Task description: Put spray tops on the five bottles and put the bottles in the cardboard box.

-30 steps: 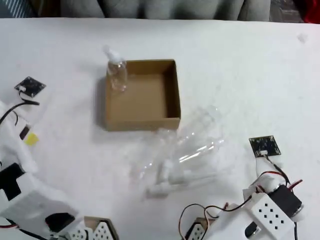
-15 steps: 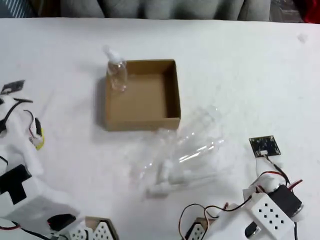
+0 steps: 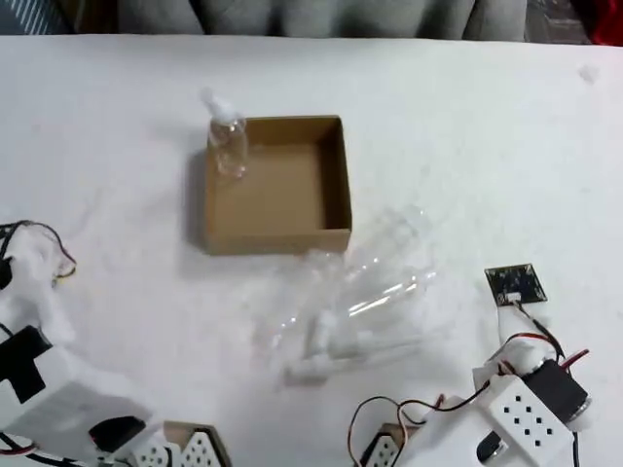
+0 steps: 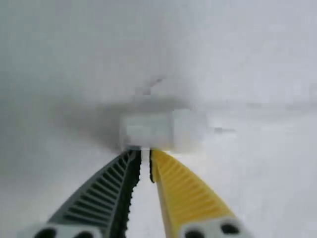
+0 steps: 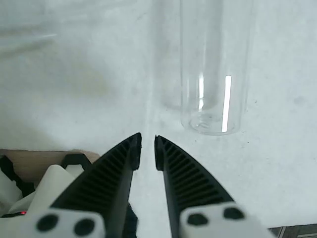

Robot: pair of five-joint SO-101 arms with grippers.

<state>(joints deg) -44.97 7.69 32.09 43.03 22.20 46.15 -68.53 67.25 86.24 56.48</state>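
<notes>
The cardboard box [image 3: 331, 185] stands open in the middle of the table. One clear bottle with a white spray top [image 3: 229, 136] stands upright at the box's far left corner. Several clear bottles [image 3: 375, 282] lie in a loose heap just in front of the box, with white spray tops [image 3: 313, 352] beside them. A clear bottle [image 5: 215, 64] lies just beyond my right gripper [image 5: 147, 141], whose black fingers are shut on nothing. My left gripper [image 4: 144, 154] has its grey and yellow fingers shut, with a blurred white block [image 4: 158, 130] right past the tips.
The left arm [image 3: 39, 379] sits at the near left corner and the right arm [image 3: 526, 409] at the near right, each with loose wires. A small circuit board [image 3: 514, 284] lies near the right arm. White tabletop stretches behind the box.
The left arm has drawn back toward the near left corner, and its small board has gone from sight. The right arm, box and bottles have not moved.
</notes>
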